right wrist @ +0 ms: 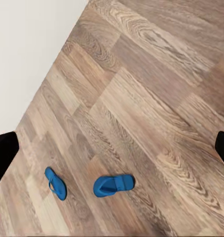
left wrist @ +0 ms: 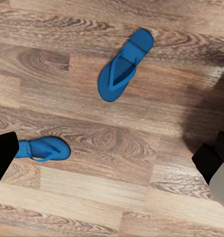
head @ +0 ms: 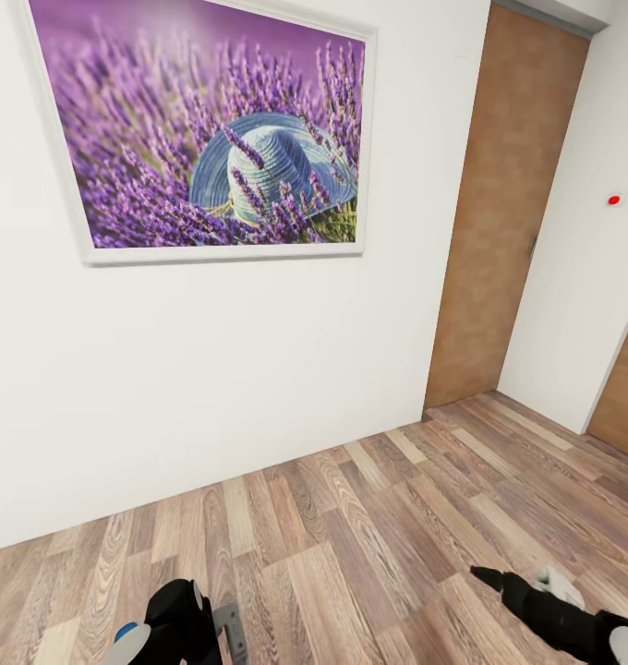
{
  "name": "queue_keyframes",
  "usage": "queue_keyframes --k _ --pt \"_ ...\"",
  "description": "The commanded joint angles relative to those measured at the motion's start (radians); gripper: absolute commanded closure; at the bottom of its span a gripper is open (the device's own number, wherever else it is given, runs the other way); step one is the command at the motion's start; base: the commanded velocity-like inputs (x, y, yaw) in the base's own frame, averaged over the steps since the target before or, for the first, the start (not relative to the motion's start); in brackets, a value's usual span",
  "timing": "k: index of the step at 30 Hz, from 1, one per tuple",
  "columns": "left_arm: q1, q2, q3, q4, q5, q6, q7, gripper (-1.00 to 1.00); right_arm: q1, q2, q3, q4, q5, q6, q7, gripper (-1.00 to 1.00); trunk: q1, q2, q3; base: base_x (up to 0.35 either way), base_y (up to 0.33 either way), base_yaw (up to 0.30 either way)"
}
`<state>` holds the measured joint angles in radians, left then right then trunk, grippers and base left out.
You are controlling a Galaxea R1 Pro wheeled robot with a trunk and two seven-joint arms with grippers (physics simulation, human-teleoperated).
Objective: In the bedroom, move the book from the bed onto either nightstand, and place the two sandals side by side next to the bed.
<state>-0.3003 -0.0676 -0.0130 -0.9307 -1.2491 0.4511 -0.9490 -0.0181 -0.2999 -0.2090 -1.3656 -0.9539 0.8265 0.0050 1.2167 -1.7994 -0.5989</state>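
Left wrist view: two sandals (left wrist: 123,69) (left wrist: 45,149) apart, askew on floor (left wrist: 141,192) | left pincer (left wrist: 112,158) and right pincer (right wrist: 112,148) spread, empty | judged: sandals unpaired; bed, book unseen.

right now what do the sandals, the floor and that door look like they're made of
Sandals: bright blue, matte, thin straps; likely foam or rubber. Floor: grey-brown planks with printed-looking grain and a soft sheen, wood or laminate. Door: flat brown panel, faint mottled grain, probably veneer.

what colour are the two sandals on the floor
Bright blue, both sandals; clearest in the left wrist view, lying apart on the wood floor.
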Motion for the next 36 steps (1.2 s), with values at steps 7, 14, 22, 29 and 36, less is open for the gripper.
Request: queue_keyframes --k 7,14,22,29,36 --pt "0.000 -0.001 -0.001 -0.002 -0.005 0.011 -0.006 -1.00 0.000 -0.063 -0.007 -0.009 -0.331 0.036 -0.001 -1.00 0.008 -0.015 -0.007 0.000 0.000 0.000" --pt "0.000 -0.003 -0.004 -0.003 -0.007 0.094 -0.005 -1.00 0.000 -0.068 -0.005 -0.008 -0.358 0.077 -0.002 -1.00 0.034 -0.064 -0.029 0.000 0.000 0.000" --pt "-0.001 -0.024 -0.005 -0.024 -0.008 0.142 -0.004 -1.00 0.000 -0.068 -0.006 -0.008 -0.360 0.080 -0.003 -1.00 0.046 -0.085 -0.039 0.000 0.000 0.000" --pt "-0.001 -0.031 -0.005 -0.032 -0.009 0.147 -0.006 -1.00 0.000 -0.068 -0.006 -0.008 -0.361 0.080 -0.003 -1.00 0.065 -0.120 -0.054 0.000 0.000 0.000" --pt "0.000 -0.032 -0.006 -0.050 -0.009 0.189 -0.007 -1.00 0.000 -0.068 -0.007 -0.007 -0.361 0.081 -0.003 -1.00 0.092 -0.169 -0.076 0.000 0.000 0.000"
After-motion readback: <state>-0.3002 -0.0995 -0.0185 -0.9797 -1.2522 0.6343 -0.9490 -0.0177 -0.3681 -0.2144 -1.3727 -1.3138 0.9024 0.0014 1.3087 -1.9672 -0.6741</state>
